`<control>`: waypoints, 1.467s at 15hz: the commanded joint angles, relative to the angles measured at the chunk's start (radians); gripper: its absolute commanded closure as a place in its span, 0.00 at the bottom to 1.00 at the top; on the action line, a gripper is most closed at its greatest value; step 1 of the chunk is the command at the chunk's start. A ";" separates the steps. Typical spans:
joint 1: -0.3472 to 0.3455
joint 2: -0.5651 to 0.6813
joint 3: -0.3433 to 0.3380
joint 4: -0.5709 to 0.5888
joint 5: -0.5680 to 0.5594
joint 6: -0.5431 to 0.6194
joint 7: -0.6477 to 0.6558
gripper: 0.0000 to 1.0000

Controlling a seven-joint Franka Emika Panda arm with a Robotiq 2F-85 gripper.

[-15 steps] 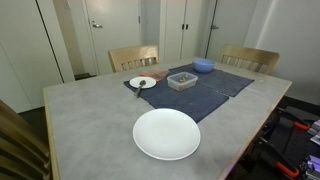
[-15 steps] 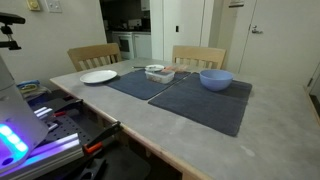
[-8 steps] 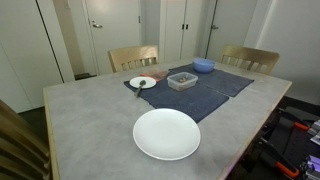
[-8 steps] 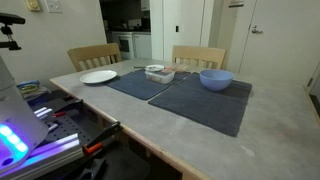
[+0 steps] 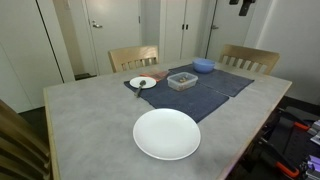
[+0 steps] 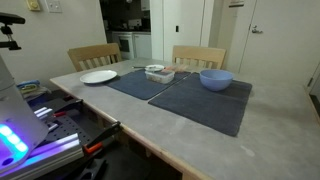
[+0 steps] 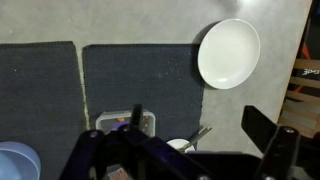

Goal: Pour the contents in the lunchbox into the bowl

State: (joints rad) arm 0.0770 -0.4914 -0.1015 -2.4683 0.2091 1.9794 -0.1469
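The clear greyish lunchbox (image 5: 182, 80) (image 6: 158, 72) sits on a dark placemat with something inside it. In the wrist view it (image 7: 118, 122) is partly hidden behind the gripper's frame. The light-blue bowl (image 5: 203, 65) (image 6: 215, 79) stands on the neighbouring mat, and only its rim shows at the bottom left of the wrist view (image 7: 14, 160). My gripper (image 7: 200, 125) is open and empty, high above the table and looking down. Only a dark part of it (image 5: 243, 5) shows at the top edge of an exterior view.
A big white plate (image 5: 166, 133) (image 7: 228, 52) lies on the bare grey table. A small white plate (image 5: 142, 82) (image 7: 180, 146) with a utensil (image 7: 198, 134) lies beside the lunchbox. Two dark placemats (image 5: 215, 88) (image 6: 200, 102) cover the middle. Wooden chairs (image 5: 133, 57) stand at the far side.
A dark part of the gripper has come into view at the top edge of an exterior view. The objects on the table have not moved.
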 commanded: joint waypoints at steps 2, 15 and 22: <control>-0.017 0.066 0.022 0.021 0.007 0.032 -0.007 0.00; -0.005 0.320 0.101 0.082 -0.033 0.192 0.056 0.00; -0.031 0.524 0.085 0.188 -0.006 0.205 -0.011 0.00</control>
State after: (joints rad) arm 0.0638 -0.0632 -0.0223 -2.3499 0.1920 2.1855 -0.1185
